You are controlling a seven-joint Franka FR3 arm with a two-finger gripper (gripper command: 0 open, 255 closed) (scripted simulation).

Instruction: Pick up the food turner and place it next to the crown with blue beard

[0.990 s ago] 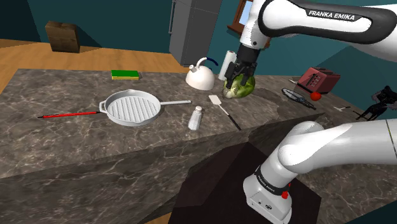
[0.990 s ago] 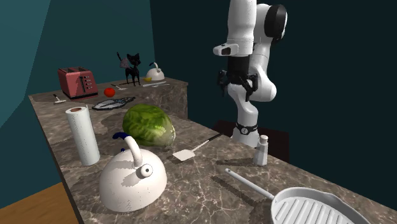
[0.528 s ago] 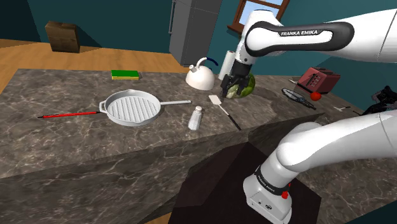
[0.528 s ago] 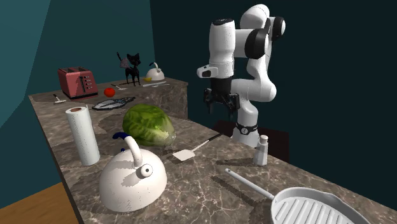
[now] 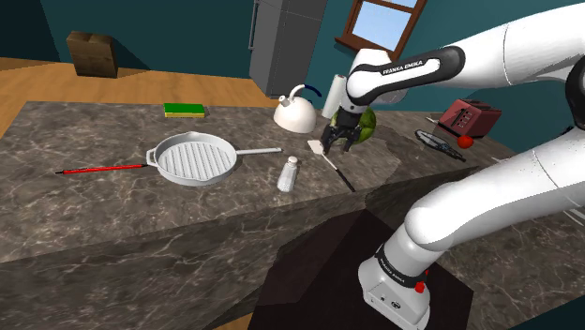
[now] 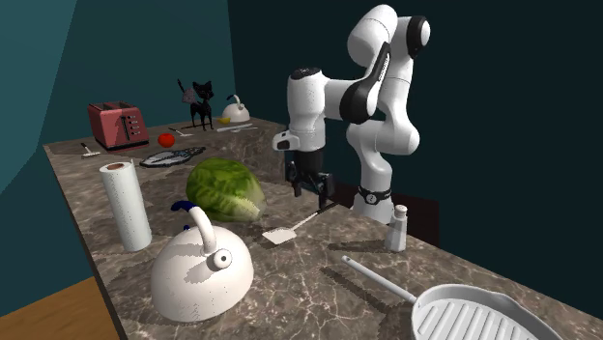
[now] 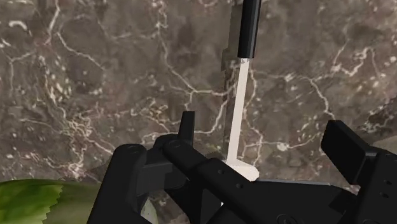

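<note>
Over the dark marbled counter, just beside the green cabbage, the gripper hangs with its fingers spread apart, clasping nothing. Straight beneath it lies the food turner, flat on the stone and not touched by either finger.

From the wrist view the pale shaft of the turner passes through the gap between the fingers, nearer one finger than the other. It runs roughly square to the line along which they would close, with the black handle beyond the fingertips and the white blade tucked under the hand.

On the counter the long axis runs from the blade, which points towards the far edge and the white kettle, down to the handle end, which reaches towards the near edge by the stand. A salt shaker stands near the handle.

The coming move looks like a plain descent and a pinch across the shaft, after a small sideways correction.

A blue scrap shows beside the cabbage in the second exterior view. It is part of the kettle's handle.
</note>
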